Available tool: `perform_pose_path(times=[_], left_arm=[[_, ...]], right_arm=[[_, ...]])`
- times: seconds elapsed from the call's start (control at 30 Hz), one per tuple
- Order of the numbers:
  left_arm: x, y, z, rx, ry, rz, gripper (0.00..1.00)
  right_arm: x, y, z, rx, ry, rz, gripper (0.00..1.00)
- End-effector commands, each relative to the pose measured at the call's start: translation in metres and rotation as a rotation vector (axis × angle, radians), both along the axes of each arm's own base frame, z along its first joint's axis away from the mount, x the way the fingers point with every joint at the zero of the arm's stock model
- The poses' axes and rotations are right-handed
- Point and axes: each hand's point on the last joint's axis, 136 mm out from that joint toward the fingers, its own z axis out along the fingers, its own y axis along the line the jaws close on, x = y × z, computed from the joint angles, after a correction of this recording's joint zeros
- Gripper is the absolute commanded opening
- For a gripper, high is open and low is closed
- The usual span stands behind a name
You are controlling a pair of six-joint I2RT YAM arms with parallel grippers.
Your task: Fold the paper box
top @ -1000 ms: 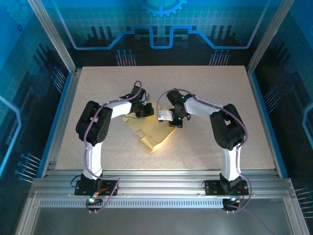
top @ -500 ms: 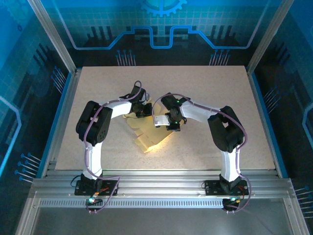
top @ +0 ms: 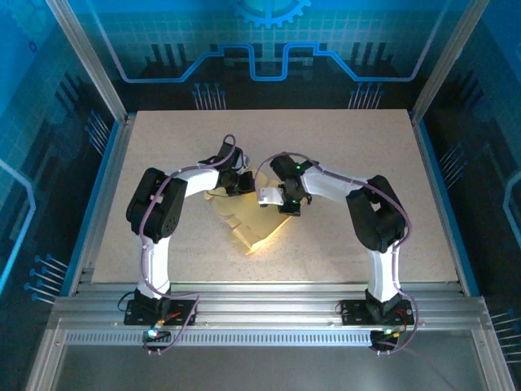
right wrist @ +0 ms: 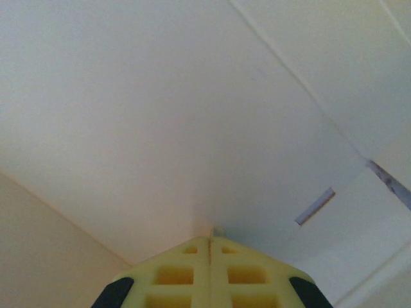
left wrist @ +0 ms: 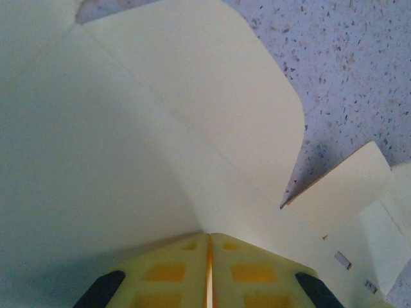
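Note:
The paper box (top: pixel 254 226) is a pale yellow card blank, partly bent, lying at the table's centre between both arms. My left gripper (top: pixel 235 186) is shut on its far-left edge. In the left wrist view the yellow fingertips (left wrist: pixel 173 273) meet at a thin seam on the card, my left gripper (left wrist: pixel 209 236) pinching the paper box (left wrist: pixel 128 128), whose rounded flap (left wrist: pixel 212 83) spreads ahead. My right gripper (top: pixel 287 204) is shut on the far-right edge. In the right wrist view my right gripper (right wrist: pixel 210 239) nips the paper box (right wrist: pixel 192 115); a slot (right wrist: pixel 314 206) shows to the right.
The speckled beige table (top: pixel 358 163) lies bare around the blank. Aluminium rails (top: pixel 269 314) run along the near edge where both arm bases stand. Blue enclosure walls (top: pixel 73 163) close off the left, right and far sides.
My right gripper has shifted a little left toward the left gripper, carrying its edge of the card. The blank's near tip swung left, then partly back. The left gripper stayed put.

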Motion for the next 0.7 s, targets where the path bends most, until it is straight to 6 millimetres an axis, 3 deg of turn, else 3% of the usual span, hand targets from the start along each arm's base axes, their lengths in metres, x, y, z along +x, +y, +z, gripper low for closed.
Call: perform_pose_path(times=[0.0, 0.17, 0.2, 0.27, 0.33, 0.53, 0.67], left_arm=[[-0.016, 0.011, -0.025, 0.057, 0.080, -0.009, 0.11], [-0.017, 0.011, -0.026, 0.058, 0.082, -0.010, 0.11], [-0.017, 0.011, -0.026, 0.059, 0.080, -0.011, 0.11], [-0.016, 0.011, -0.025, 0.059, 0.078, -0.011, 0.11], [-0.017, 0.012, -0.024, 0.062, 0.076, -0.012, 0.11], [-0.017, 0.013, -0.019, 0.063, 0.066, -0.015, 0.11], [-0.016, 0.011, -0.014, 0.055, 0.057, -0.019, 0.11]], right_arm=[[-0.024, -0.007, -0.025, -0.103, 0.022, 0.097, 0.00], [-0.009, -0.005, -0.022, -0.095, -0.037, 0.054, 0.00], [-0.003, -0.004, -0.018, -0.081, -0.055, 0.031, 0.04], [0.011, -0.002, -0.004, -0.045, -0.093, -0.026, 0.26], [0.022, -0.003, 0.009, -0.021, -0.130, -0.078, 0.39], [0.032, -0.008, 0.045, 0.122, -0.207, -0.269, 0.50], [0.044, -0.025, 0.068, 0.203, -0.274, -0.507, 0.62]])
